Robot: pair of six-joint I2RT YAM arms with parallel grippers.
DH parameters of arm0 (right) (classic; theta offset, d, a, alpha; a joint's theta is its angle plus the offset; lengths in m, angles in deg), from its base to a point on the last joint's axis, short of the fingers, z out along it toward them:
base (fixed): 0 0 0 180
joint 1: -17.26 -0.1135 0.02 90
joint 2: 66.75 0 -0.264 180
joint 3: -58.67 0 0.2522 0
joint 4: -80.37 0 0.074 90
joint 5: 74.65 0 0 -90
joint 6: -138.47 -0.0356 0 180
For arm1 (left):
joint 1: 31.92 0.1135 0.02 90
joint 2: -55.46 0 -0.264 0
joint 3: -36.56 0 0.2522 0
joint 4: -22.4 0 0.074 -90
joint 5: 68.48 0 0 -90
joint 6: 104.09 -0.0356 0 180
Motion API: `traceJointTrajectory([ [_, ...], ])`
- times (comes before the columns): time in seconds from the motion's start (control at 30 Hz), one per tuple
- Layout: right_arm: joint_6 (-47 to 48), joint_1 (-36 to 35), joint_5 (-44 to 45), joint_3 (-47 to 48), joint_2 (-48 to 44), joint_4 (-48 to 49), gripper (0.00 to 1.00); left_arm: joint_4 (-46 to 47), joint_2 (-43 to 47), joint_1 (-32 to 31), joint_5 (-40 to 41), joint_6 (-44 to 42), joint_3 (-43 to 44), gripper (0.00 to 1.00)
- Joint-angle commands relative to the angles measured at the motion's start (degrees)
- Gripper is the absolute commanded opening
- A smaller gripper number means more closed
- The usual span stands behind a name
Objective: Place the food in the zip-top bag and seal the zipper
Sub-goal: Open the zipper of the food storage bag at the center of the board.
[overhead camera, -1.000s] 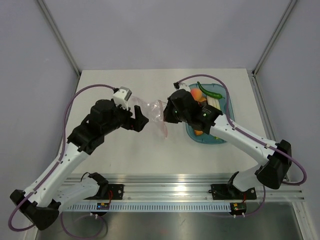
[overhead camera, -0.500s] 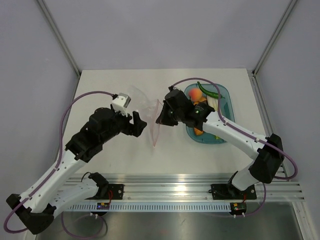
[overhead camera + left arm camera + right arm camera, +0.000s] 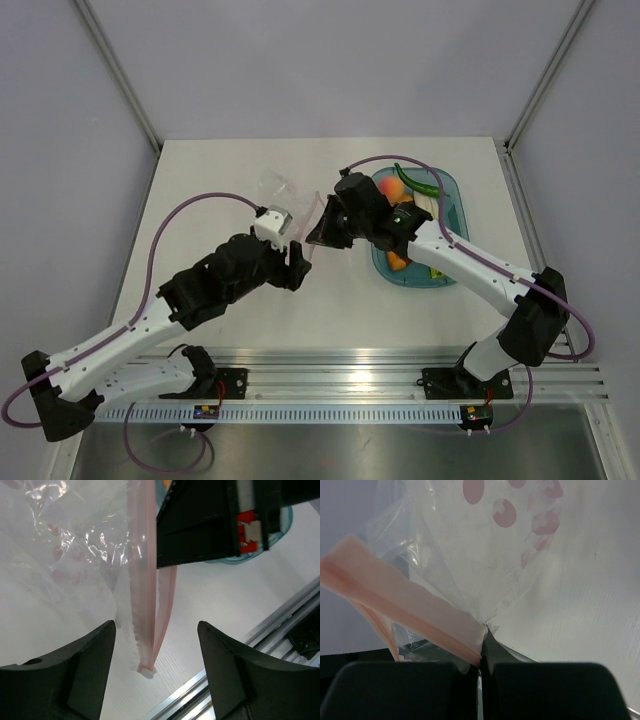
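Two hands: right hand (image 3: 322, 232) and left hand (image 3: 297, 265) meet over the middle of the tabletop (image 3: 220, 165).
Right hand: pinched fully together on the mouth edge of the zip-top bag (image 3: 75, 550), lifting that end so the bag hangs clear and can be worked on.
Left hand: fingers wide apart and holding nothing; they straddle the hanging zipper (image 3: 145, 580), one on each side, neither touching it.
Zip-top bag: crinkled, clear and raised, trailing to the far left of the right hand; nothing shows inside it.
Zipper: pink strip hanging nearly straight down, its two lips seemingly a little parted at the low end, though the wrist view is too close to be sure.
Food (image 3: 398, 192): in the teal tray (image 3: 455, 205) on the right, behind the right arm.
Step in hand: probably taking a second hold on the strip so the mouth can be spread for loading.
Risk: closing on both lips together would keep the mouth shut.
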Motion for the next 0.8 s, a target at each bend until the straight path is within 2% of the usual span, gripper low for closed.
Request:
traceJointTrajectory([
  [0.0,-1.15,0.42,-1.72,0.08,-1.37,2.93,0.0,3.83,-2.62,-0.55,10.84,0.93,1.18,0.65],
  [0.07,-0.97,0.42,-1.46,-0.27,-2.15,2.4,0.0,3.92,-2.72,-0.55,15.13,1.54,1.01,0.52],
  [0.13,-0.88,0.59,-0.85,-0.97,-2.86,2.14,0.0,3.74,-2.72,-0.55,17.17,1.28,1.0,0.47],
  [0.17,-0.8,0.68,-0.76,-1.41,-3.64,2.05,0.0,3.13,-2.98,-0.55,19.1,1.28,1.09,0.41],
  [0.23,-0.62,0.94,-0.58,-2.81,-4.27,2.14,0.0,2.6,-3.59,-0.55,20.08,0.49,1.88,0.38],
  [0.27,-0.53,1.03,-0.67,-3.34,-4.88,2.31,0.0,2.16,-3.85,-0.47,21.13,0.4,2.15,0.3],
  [0.37,0.17,1.38,-0.93,-5.36,-5.67,1.88,0.0,1.2,-4.3,-0.38,22.72,-0.74,3.64,0.16],
  [0.4,0.61,1.47,-0.93,-6.41,-5.85,1.79,0.0,0.32,-4.3,-0.2,22.9,-0.92,4.16,0.0],
  [0.5,1.22,2.35,-1.46,-7.56,-6.73,1.17,0.0,-3.54,-4.56,1.9,18.61,-2.06,8.38,0.0],
  [0.53,1.66,2.7,-1.55,-7.39,-6.9,0.47,0.0,-5.29,-5.08,2.69,14.33,-2.24,12.3,0.0],
  [0.67,6.05,3.14,-1.46,-3.35,-5.86,-3.47,0.0,-20.55,-8.68,7.08,10.33,-3.2,24.86,0.0],
  [0.77,7.81,3.23,-2.07,-0.8,-4.45,-4.81,0.0,-28.65,-11.14,9.8,7.45,-4.52,32.43,0.0],
])
